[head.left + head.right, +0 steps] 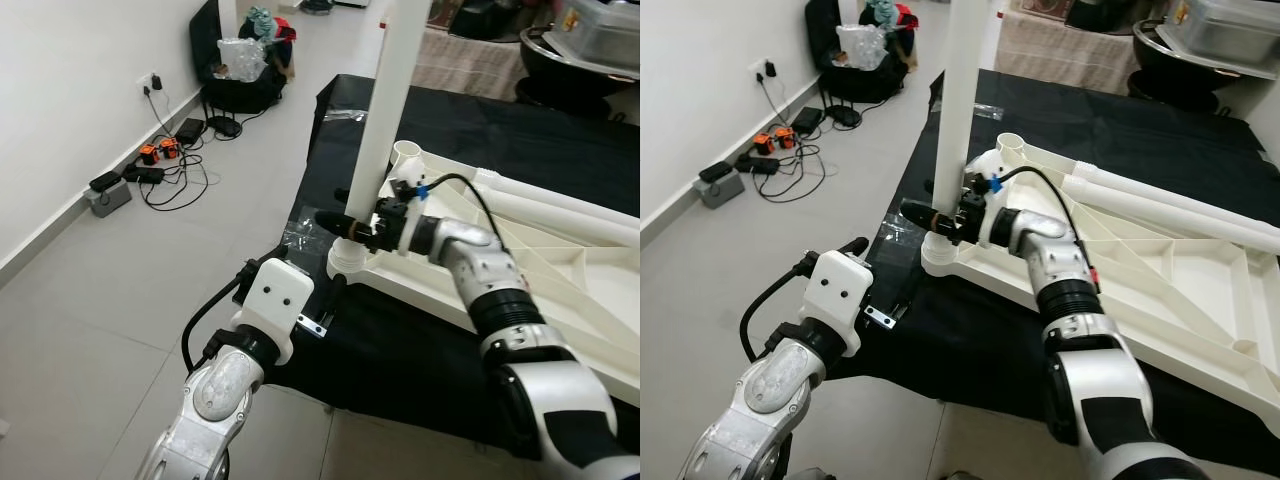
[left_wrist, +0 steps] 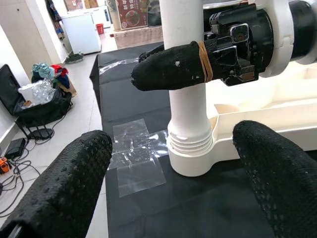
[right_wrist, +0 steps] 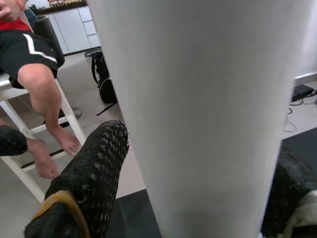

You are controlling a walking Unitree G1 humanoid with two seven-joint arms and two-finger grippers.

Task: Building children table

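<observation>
The white table leg (image 1: 392, 110) stands upright in the corner socket (image 1: 940, 255) of the upturned white tabletop (image 1: 1160, 275), which lies on a black sheet (image 1: 500, 130) over a work surface. My right gripper (image 1: 345, 226) is closed around that leg just above the socket, one black finger (image 2: 171, 67) on each side of the tube. My left gripper (image 2: 168, 168) sits near the same corner, short of the leg, with its fingers spread wide and holding nothing. My left wrist camera shows the threaded collar at the leg's foot seated in the socket, and a patch of clear tape (image 2: 136, 158) on the sheet just beside it. My right wrist camera shows the leg pressed between my fingers and, beyond it, a person's bare legs (image 3: 47, 99) on a white stool.
</observation>
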